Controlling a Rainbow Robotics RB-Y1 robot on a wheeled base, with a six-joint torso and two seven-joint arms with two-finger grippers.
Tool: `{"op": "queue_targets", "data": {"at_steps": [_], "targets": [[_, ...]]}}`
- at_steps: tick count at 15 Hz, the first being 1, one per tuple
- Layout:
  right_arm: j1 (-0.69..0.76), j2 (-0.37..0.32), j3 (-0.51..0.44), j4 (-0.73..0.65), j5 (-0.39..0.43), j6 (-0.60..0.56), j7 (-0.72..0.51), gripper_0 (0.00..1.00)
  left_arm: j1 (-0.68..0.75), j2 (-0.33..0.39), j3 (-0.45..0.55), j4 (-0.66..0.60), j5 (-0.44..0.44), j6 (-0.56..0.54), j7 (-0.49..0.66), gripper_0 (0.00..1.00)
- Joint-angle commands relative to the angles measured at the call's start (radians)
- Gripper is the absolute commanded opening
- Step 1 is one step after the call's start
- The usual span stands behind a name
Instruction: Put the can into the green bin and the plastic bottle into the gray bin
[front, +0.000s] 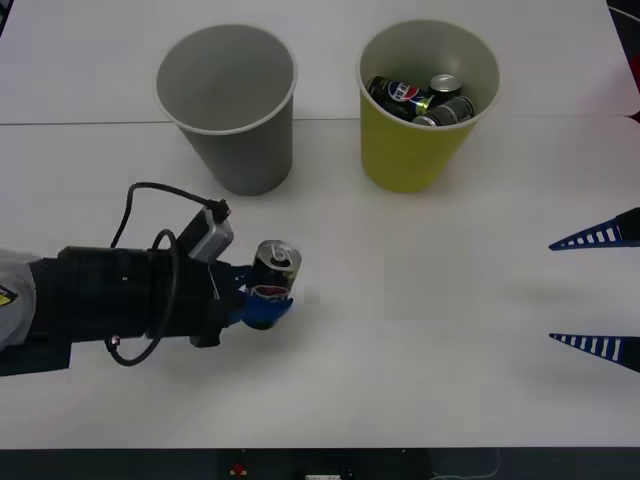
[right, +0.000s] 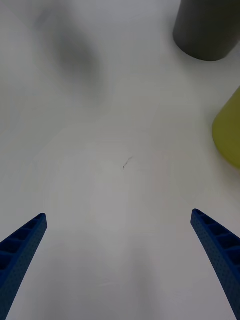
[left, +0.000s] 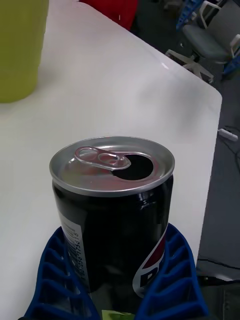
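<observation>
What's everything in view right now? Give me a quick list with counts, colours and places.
Can: one, dark side with Pepsi logo, silver opened top, upright, held in the left tool in front of the gray bin.
Gray bin: one, gray, back of the table, left of centre, nothing seen inside.
Green bin: one, yellow-green, back of the table, right of centre, beside the gray bin.
Cans in the green bin: at least three, dark with silver tops, one showing a Pepsi logo.
Table: one, white.
Chair: one, gray, off the table in the room behind.
Left tool: blue fingers, shut on the can.
Right tool: blue fingers, open, over bare table at the right edge.
</observation>
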Motion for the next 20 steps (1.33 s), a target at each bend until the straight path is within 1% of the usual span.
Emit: {"op": "queue_targets", "data": {"at_steps": [1, 3, 4, 5, 8, 10, 11, 13, 15, 18, 20], "targets": [[0.0, 0.0, 0.0, 0.0, 0.0, 0.0, 0.0, 1.0, -0.056, 0.0, 0.0, -0.066, -0.117, -0.028, 0.228, 0.0], [0.0, 0.0, 0.0, 0.0, 0.0, 0.0, 0.0, 1.0, -0.114, -0.006, 0.013, -0.097, -0.174, -0.079, 0.352, 0.0], [0.0, 0.0, 0.0, 0.0, 0.0, 0.0, 0.0, 1.0, -0.148, -0.021, 0.022, -0.099, -0.183, -0.114, 0.4, 0.0], [0.0, 0.0, 0.0, 0.0, 0.0, 0.0, 0.0, 1.0, -0.176, -0.043, 0.037, -0.097, -0.2, -0.151, 0.409, 0.0], [0.0, 0.0, 0.0, 0.0, 0.0, 0.0, 0.0, 1.0, -0.283, -0.16, 0.134, -0.085, -0.298, -0.367, 0.412, 0.0], [0.0, 0.0, 0.0, 0.0, 0.0, 0.0, 0.0, 1.0, -0.36, -0.213, 0.149, -0.079, -0.373, -0.447, 0.412, 0.0], [0.0, 0.0, 0.0, 0.0, 0.0, 0.0, 0.0, 1.0, -0.403, -0.239, 0.149, -0.063, -0.405, -0.473, 0.412, 0.0], [0.0, 0.0, 0.0, 0.0, 0.0, 0.0, 0.0, 1.0, -0.482, -0.296, 0.149, -0.011, -0.424, -0.514, 0.412, 0.0], [0.0, 0.0, 0.0, 0.0, 0.0, 0.0, 0.0, 1.0, -0.59, -0.357, 0.137, 0.075, -0.447, -0.554, 0.412, 0.0], [0.0, 0.0, 0.0, 0.0, 0.0, 0.0, 0.0, 1.0, -0.725, -0.431, 0.085, 0.181, -0.547, -0.562, 0.413, 0.0], [0.0, 0.0, 0.0, 0.0, 0.0, 0.0, 0.0, 1.0, -0.809, -0.488, 0.06, 0.283, -0.608, -0.56, 0.413, 0.0]]}}
